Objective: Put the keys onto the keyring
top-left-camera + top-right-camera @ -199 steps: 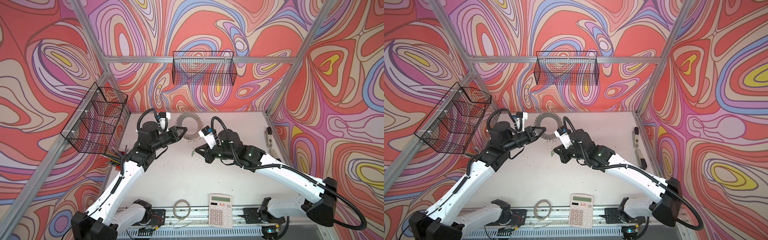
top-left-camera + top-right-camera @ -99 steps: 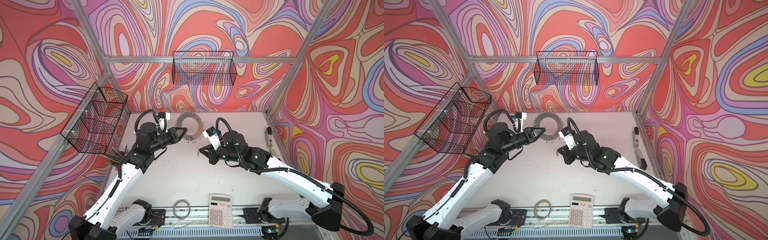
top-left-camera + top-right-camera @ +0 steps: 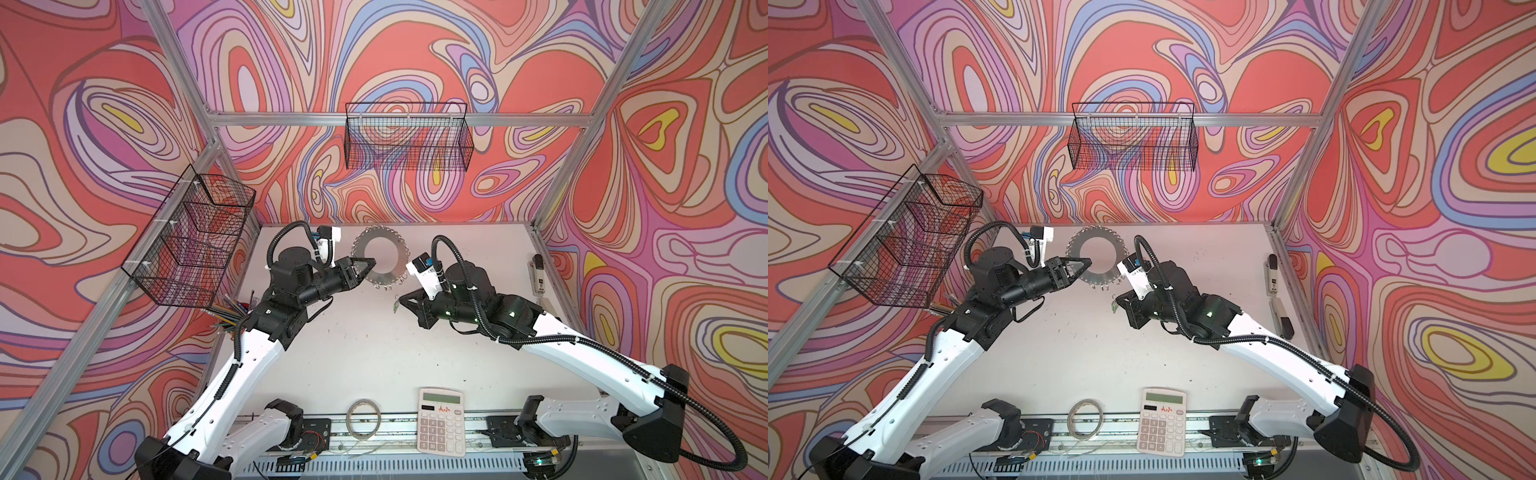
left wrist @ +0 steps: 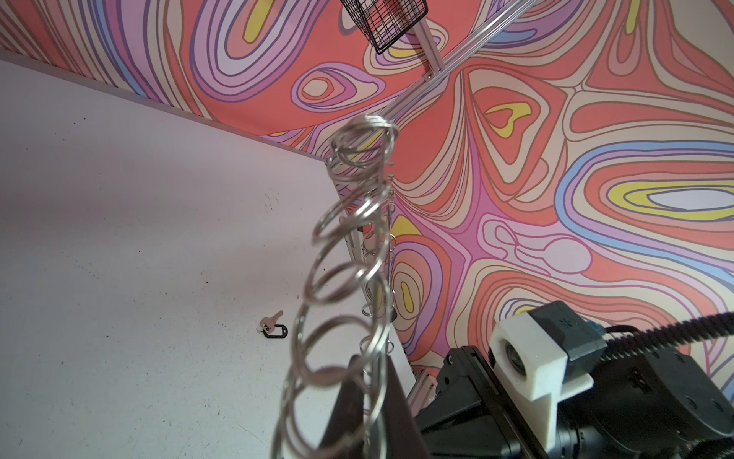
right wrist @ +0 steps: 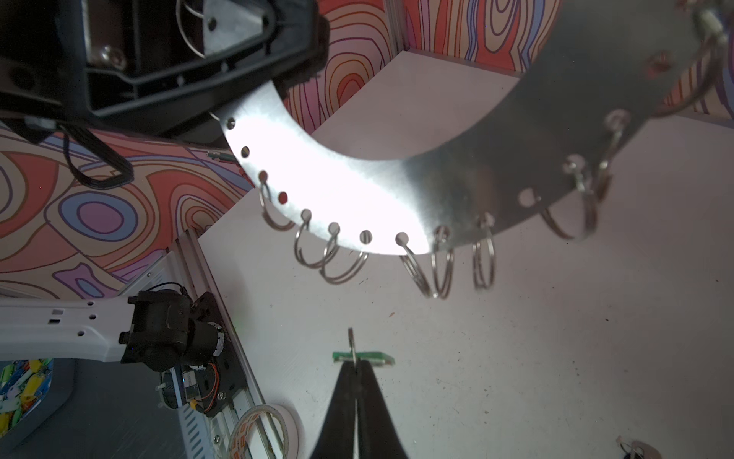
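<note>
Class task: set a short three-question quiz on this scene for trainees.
1. True or false: the left gripper grips the flat silver metal keyring disc, edged with wire loops, by its rim.
2. The right gripper is shut on: A) the silver key with the green oval tag; B) the tape roll; C) the calculator.
3. Where does the silver key with the black oval tag lie?
Key: 1 true; 2 A; 3 on the white table, touched by neither gripper.
</note>
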Controlling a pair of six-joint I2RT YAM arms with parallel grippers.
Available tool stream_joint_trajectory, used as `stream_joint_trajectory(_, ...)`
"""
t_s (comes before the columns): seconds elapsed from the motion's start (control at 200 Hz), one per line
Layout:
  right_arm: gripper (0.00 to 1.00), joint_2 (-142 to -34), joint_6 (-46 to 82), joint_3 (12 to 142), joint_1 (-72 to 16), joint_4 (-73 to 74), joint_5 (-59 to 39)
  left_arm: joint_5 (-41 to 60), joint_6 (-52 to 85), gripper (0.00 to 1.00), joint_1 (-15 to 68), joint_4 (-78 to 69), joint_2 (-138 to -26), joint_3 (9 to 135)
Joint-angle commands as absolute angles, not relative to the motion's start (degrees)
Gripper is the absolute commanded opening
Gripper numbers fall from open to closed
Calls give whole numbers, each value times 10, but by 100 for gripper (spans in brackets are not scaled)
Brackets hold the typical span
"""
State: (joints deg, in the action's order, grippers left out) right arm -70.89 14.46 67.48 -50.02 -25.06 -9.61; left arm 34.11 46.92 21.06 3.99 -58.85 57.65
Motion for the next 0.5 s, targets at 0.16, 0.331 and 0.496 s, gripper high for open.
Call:
stream_joint_trajectory(0.16,0,-719,150,692,-501,-237,-115,340,472,0,213,13,-585,580)
stream_joint_trajectory(0.331,0,-732,157,704,-501,-229,-121,326,471,0,213,25,-585,583)
stream_joint_trajectory(0.496,0,-737,159,710,-501,-223,-123,324,468,0,213,28,-588,585)
